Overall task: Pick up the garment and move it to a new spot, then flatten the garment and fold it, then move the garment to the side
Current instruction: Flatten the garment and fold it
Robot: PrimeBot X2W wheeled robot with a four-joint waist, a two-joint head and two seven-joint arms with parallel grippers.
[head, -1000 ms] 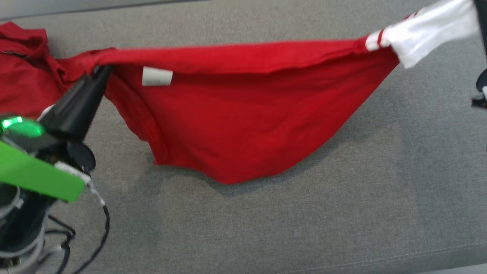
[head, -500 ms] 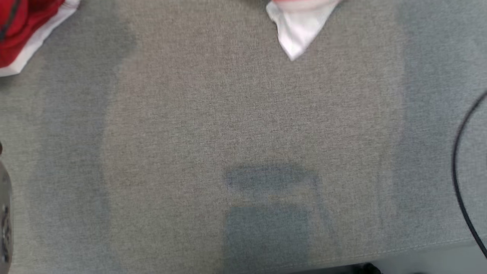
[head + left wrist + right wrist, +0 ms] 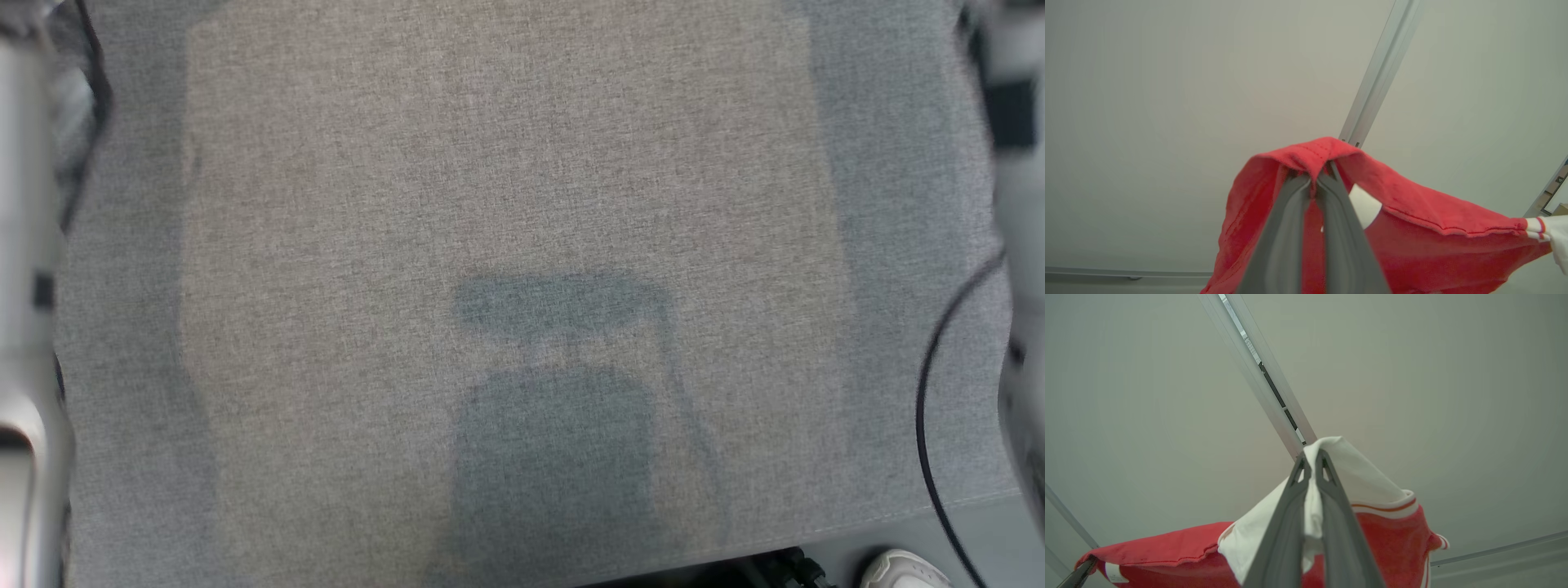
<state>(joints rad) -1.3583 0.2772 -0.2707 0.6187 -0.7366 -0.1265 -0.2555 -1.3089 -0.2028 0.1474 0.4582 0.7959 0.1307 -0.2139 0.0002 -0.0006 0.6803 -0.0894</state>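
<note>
Draping from left pincer (image 3: 1314, 179) and right pincer (image 3: 1312, 458), garment (image 3: 1412, 232) cut off

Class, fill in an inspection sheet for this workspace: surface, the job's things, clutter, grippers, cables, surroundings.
Surface: grey cloth top, shadows across it.
Job's things: red garment with white sleeve, stretched between both grippers.
Clutter: nothing seen.
Grippers: left gripper shut on the red part; right gripper shut on the white sleeve.
Cables: black cable at the right edge.
Surroundings: metal rail on a pale wall; white shoe low right.
</note>
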